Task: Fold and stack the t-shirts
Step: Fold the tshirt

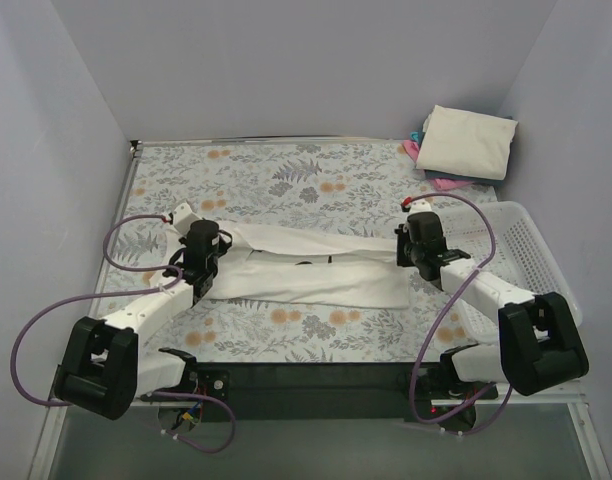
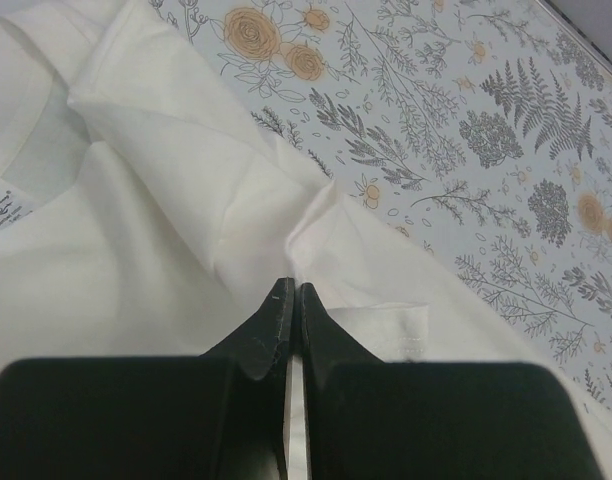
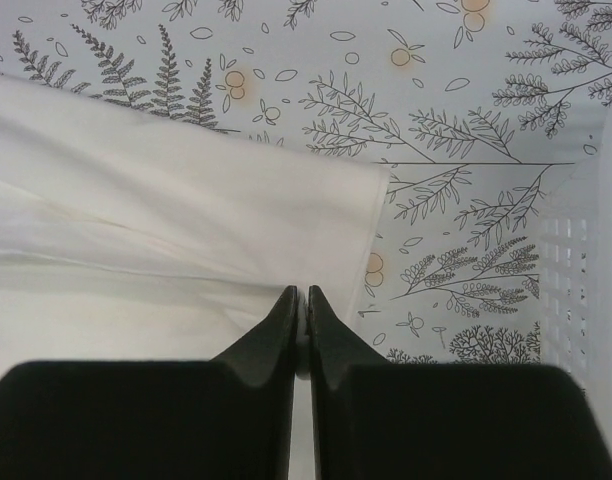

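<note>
The shirt [image 1: 306,270], white, lay spread across the middle of the table [image 1: 286,180], its long axis running left to right between the two grippers. In the left wrist view, the collar with a label showed at the left, and a raised fold of cloth ran up to the fingertips.

The left gripper [image 1: 199,285] stood at the left end of the shirt. Its fingers [image 2: 276,320] were together, pinching the cloth at the fold. The right gripper [image 1: 416,262] stood at the right end. Its fingers [image 3: 281,320] were likewise together, pinching the cloth just inside the shirt's right edge.

A stack [image 1: 471,140] of folded shirts sat in the far right corner of the table, well apart from the spread shirt. Its top piece was cream, with pink and blue cloth showing beneath.

The basket [image 1: 531,250], white lattice plastic, stood along the right edge of the table, just beside the right gripper and near the stack.
</note>
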Controlling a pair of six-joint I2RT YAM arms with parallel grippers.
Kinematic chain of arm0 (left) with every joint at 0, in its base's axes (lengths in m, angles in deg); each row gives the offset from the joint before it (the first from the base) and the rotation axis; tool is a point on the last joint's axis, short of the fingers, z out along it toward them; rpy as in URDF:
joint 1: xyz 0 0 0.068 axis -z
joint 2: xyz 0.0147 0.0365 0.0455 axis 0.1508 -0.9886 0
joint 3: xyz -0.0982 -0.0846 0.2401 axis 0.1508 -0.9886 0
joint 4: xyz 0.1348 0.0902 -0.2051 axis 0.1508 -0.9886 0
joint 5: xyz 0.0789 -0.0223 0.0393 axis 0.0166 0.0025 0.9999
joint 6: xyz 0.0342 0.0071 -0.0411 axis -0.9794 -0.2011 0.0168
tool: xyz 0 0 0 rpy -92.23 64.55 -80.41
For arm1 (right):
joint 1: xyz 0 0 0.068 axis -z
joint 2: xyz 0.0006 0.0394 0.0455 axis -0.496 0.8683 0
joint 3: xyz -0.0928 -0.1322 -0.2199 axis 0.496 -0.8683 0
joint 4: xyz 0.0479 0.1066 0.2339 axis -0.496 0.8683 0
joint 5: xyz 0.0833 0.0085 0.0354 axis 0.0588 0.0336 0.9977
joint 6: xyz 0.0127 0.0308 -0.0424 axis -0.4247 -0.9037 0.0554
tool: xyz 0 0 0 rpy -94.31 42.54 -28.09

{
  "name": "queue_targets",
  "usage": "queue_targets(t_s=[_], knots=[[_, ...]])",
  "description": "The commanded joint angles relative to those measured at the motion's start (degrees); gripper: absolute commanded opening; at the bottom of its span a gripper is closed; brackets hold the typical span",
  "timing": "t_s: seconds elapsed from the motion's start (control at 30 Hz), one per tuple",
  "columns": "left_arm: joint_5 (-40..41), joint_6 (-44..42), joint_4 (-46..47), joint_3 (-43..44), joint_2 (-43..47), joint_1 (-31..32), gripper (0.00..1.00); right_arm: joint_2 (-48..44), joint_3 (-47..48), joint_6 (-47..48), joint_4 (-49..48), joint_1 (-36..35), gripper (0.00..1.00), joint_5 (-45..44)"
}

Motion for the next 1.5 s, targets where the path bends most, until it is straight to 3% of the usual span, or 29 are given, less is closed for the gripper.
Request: queue_targets(t_s=[0.0, 0.1, 0.2, 0.27, 0.4, 0.57, 0.77, 1.27, 1.47], knots=[[2.6, 1.1, -1.0, -1.1, 2.7, 0.3, 0.00, -2.0, -1.0, -0.6, -0.3, -0.2, 0.01, -2.4], [2.7, 1.1, -1.3, -1.1, 2.5, 0.3, 0.00, -2.3, -1.1, -0.8, 1.1, -0.2, 0.08, -2.9], [2.3, 1.5, -1.7, -1.3, 2.3, 0.3, 0.00, -4.4, -1.5, -1.1, 2.1, -0.2, 0.34, -3.2], [2.0, 1.8, -1.7, -1.7, 2.5, 0.3, 0.00, -6.3, -2.0, -1.4, 2.9, -0.3, 0.43, -3.5], [1.8, 1.9, -1.7, -1.9, 2.4, 0.4, 0.00, -12.0, -2.3, -1.3, 3.2, -0.7, 0.50, -1.8], [1.5, 2.1, -1.7, -1.8, 1.0, 0.5, 0.00, -11.3, -1.7, -0.3, 0.8, -0.9, 0.52, 2.7], [1.2, 2.3, -1.9, -2.1, 1.3, 0.7, 0.00, -4.4, 0.5, 0.2, -2.5, -2.8, 0.52, 5.9], [0.5, 2.8, -1.9, -2.6, 1.2, 0.8, 0.00, 13.6, 11.9, 1.4, -4.9, -2.9, 0.51, 1.8], [0.8, 3.3, -1.6, -2.9, 1.4, 0.8, 0.00, 15.6, 11.7, 0.5, -5.3, -2.9, 0.51, 1.6]])
